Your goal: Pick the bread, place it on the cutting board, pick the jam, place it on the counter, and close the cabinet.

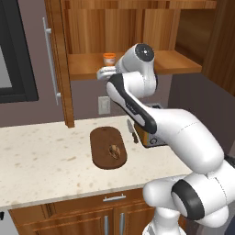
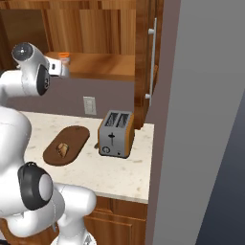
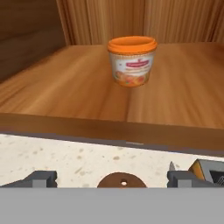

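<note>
On the lower shelf of the open reddish-brown wooden wall cabinet (image 1: 137,27), the small squat orange-lidded jam jar (image 3: 131,61) is standing upright, back from the shelf's front edge. Level with that edge, the white arm's two-finger gripper (image 3: 109,179) is facing the jar with jaws spread wide, gripping nothing. Below, the small dark brown bread (image 1: 114,150) is lying on the dark brown oval wooden cutting board (image 1: 102,142), which is resting on the pale speckled stone counter (image 1: 41,156) beside an orange and silver toaster (image 2: 116,133).

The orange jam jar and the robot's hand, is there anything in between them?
Nothing. In the hand view, just bare cabinet shelf lies between the open gripper and the jam.
</note>
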